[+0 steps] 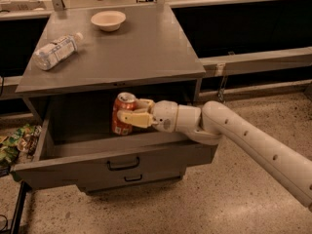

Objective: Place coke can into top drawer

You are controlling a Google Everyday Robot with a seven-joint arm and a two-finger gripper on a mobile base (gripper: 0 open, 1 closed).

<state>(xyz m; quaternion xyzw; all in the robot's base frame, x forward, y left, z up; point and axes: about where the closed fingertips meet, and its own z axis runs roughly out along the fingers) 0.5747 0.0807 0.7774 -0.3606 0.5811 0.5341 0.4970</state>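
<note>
You're looking at the gripper (130, 112) sitting over the open top drawer (73, 165), just below the front edge of the table (136, 52). Jaws are clamping the coke can (125, 103) from the sides: one pale finger (134, 118) is crossing the front of the can, the other is showing behind it. The can is standing roughly upright, silver top up, inside the drawer's opening towards the middle. I can't tell whether its base is touching the drawer floor (the interior is too dark). The arm (253, 145) is reaching in from your lower right, wrist passing over the drawer's right front corner. The drawer is pulled well out, with its black bar handle (123, 165) facing you. The lower drawer front (131, 179) is sitting shut beneath it. On the table, a clear water bottle (54, 51) is lying on its side near the left edge, and a pale bowl (108, 20) is sitting near the back, well apart from it. Some snack bags (12, 143) are lying on the floor left of the drawer.
</note>
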